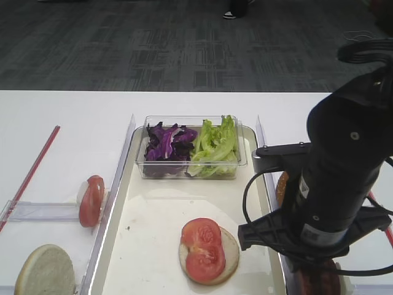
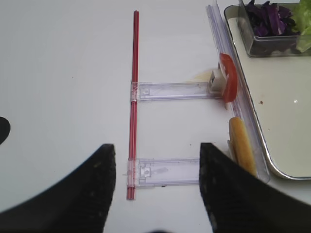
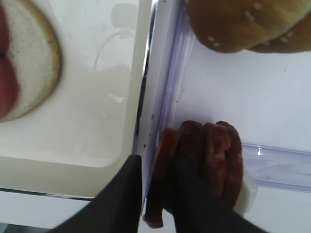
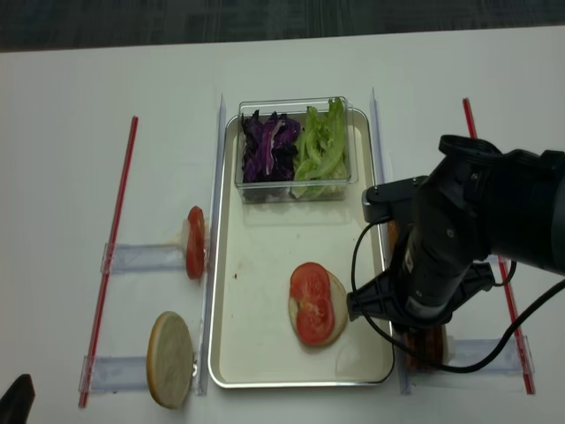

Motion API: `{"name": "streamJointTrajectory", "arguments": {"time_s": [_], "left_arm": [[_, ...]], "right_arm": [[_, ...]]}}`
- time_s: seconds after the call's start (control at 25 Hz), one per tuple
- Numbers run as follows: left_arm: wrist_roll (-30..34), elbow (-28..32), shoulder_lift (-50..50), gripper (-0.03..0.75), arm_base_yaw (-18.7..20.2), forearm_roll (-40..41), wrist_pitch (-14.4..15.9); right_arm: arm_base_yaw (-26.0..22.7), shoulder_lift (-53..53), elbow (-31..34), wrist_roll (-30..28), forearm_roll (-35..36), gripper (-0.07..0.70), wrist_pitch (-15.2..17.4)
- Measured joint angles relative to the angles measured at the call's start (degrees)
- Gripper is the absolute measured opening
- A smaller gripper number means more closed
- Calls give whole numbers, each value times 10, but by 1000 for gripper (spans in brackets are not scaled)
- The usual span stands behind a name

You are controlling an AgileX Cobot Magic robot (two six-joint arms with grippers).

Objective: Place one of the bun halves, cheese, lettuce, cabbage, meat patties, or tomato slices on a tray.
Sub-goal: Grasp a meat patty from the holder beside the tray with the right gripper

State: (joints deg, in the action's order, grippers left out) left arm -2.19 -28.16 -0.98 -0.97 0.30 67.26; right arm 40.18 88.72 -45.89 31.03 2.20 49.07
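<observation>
Several dark red-brown meat patties (image 3: 218, 155) stand on edge in a clear holder right of the tray (image 1: 123, 184). My right gripper (image 3: 158, 162) is down over them, its black fingers still part open around the leftmost patty (image 3: 163, 194). A sesame bun half (image 3: 243, 24) lies just beyond. On the tray sits a flat bun half (image 1: 232, 249) topped with two tomato slices (image 1: 202, 246). Lettuce (image 1: 215, 144) and cabbage (image 1: 167, 142) fill a clear box at the tray's far end. My left gripper (image 2: 156, 145) hovers open over the table to the left. No cheese shows.
Left of the tray, a tomato slice (image 1: 92, 200) stands in a clear holder and another bun half (image 1: 44, 270) lies near the front edge. Red rods (image 2: 134, 97) with clear rails (image 2: 170, 91) run along both sides. The right arm's black body (image 1: 344, 178) hides the right holders.
</observation>
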Motion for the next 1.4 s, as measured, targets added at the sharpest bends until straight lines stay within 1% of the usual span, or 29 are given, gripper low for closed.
{"name": "streamJointTrajectory", "arguments": {"time_s": [0.24, 0.28, 1.04, 1.4], "left_arm": [[-4, 0, 0, 399, 0, 2, 0], [-4, 0, 0, 399, 0, 2, 0], [-5, 0, 0, 399, 0, 2, 0], [-6, 0, 0, 399, 0, 2, 0]], "right_arm": [[0, 0, 0, 1, -11, 81, 5], [0, 0, 0, 2, -11, 76, 5], [0, -5, 0, 2, -16, 76, 11], [0, -35, 0, 2, -13, 76, 17]]}}
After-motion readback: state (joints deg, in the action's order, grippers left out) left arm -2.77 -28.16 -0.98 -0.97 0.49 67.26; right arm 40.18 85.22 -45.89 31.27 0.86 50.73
